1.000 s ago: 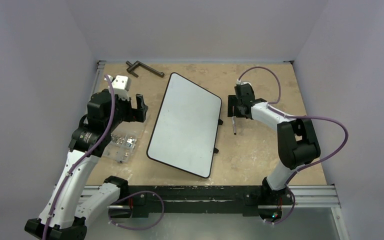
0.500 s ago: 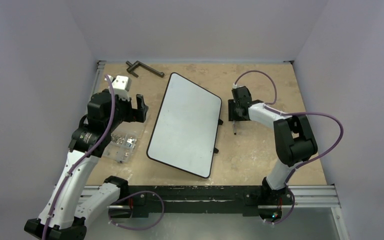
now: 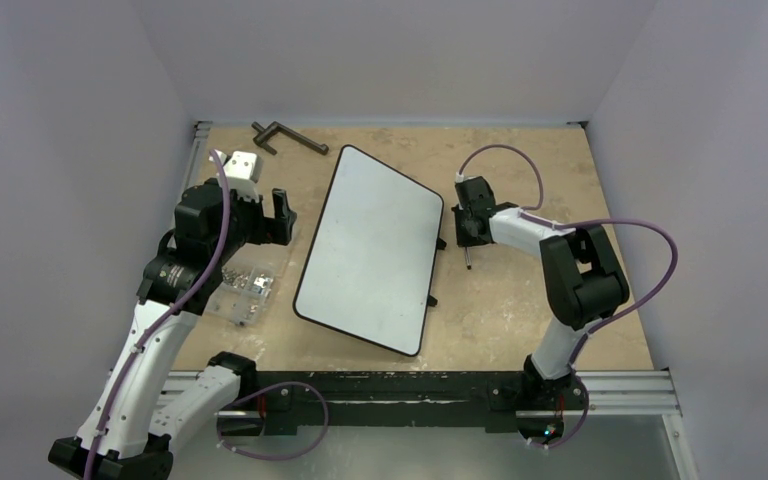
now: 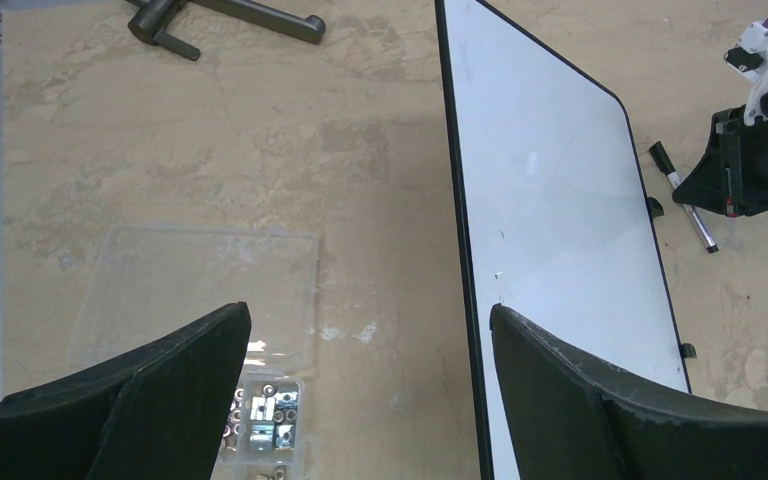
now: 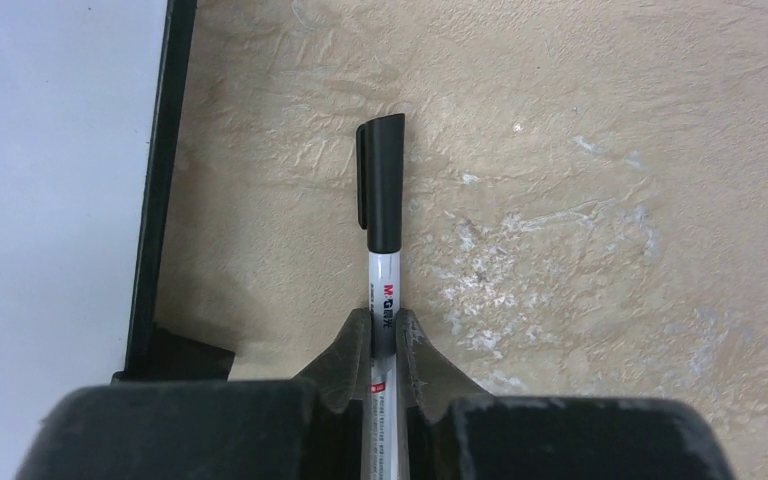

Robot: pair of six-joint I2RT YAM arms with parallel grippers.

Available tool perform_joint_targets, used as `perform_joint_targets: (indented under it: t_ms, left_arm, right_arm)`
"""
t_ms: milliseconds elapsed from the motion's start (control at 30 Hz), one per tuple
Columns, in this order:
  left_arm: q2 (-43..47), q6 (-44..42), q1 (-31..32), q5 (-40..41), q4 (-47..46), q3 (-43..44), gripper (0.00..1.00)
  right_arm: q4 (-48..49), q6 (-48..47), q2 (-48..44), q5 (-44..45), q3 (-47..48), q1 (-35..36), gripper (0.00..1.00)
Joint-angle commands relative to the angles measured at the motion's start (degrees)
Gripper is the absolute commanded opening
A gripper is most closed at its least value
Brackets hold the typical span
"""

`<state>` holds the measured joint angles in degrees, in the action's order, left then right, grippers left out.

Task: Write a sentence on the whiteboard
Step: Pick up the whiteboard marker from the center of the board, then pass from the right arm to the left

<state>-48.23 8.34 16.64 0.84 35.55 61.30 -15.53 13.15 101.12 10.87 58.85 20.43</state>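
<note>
The whiteboard [image 3: 370, 250] lies slanted at the table's middle, white with a thin black rim [image 5: 158, 180]. Its face is blank [image 4: 550, 200], and no sentence shows on it. A marker [image 5: 381, 190] with a black cap and white barrel lies on the table just right of the board [image 3: 468, 258]. My right gripper [image 5: 383, 325] is shut on its barrel, cap pointing away from the wrist; the top view has that gripper [image 3: 468, 232] low beside the board's right edge. My left gripper [image 4: 370, 312] hangs open and empty above the bare table left of the board [image 3: 278, 218].
A clear plastic box of screws [image 3: 245, 285] sits under the left arm, its lid [image 4: 200, 290] lying beside it. A dark metal handle [image 3: 290, 137] lies at the back left. Small black feet [image 3: 432, 298] stick out from the board's right edge.
My right gripper has shifted slightly left toward the board and closed on the marker's barrel. The left arm and the whiteboard have not moved.
</note>
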Motion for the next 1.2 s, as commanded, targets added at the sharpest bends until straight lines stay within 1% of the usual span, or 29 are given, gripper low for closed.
perform_joint_targets:
  t_ms: [0,100,167,267,367,467,533,633,733,833,1000,1167]
  left_arm:
    - [0.54,-0.6,0.41,-0.05,-0.83,2.08,0.89]
    - [0.5,-0.76,0.41,-0.57,-1.34,1.77,0.89]
    - [0.37,-0.94,0.53,-3.22,-1.8,1.57,0.89]
    - [0.28,-1.36,0.95,-4.71,-2.14,1.48,0.89]
    - [0.58,-1.52,1.48,-6.03,-2.9,1.03,0.89]
    - [0.29,-1.12,2.0,-9.72,-3.61,1.14,0.89]
    - [-0.22,-0.25,2.28,-12.94,-3.74,1.79,0.89]
    - [-1.23,1.63,3.11,-19.58,-4.42,3.29,0.89]
    - [-2.55,4.83,3.46,-28.41,-5.49,5.32,0.9]
    - [-3.45,9.17,3.88,-34.22,-7.68,6.42,0.9]
    - [-5.2,13.4,5.79,-39.68,-9.26,9.15,0.89]
    - [-7.59,15.72,9.44,-43.08,-11.09,10.59,0.82]
  right_arm:
    - [-1.4,-1.45,0.29,0.87,-0.12,0.14,0.0]
    - [-2.12,-1.76,-2.52,2.64,0.11,0.31,0.0]
    - [-3.32,-1.84,-4.47,4.43,0.96,0.72,0.0]
    - [-5.85,-1.74,-7.59,5.56,3.08,0.91,0.0]
    - [-7.99,-2.13,-10.68,5.9,4.6,1.1,0.0]
    - [-9.92,-2.57,-14.1,5.7,6.28,1.25,0.0]
    - [-10.57,-2.72,-16.78,3.8,6.9,1.34,0.0]
    - [-9.19,-3.26,-22.08,-1.98,6.4,1.55,0.0]
    - [-5.99,-4.1,-28.13,-10.85,4.34,1.58,0.0]
    - [-2.64,-4.95,-33.29,-21.06,2.07,1.59,0.0]
    - [1.03,-6.46,-38.69,-35.83,0.33,1.57,0.0]
    - [4.19,-6.91,-41.83,-47.17,0.39,3.09,0.0]
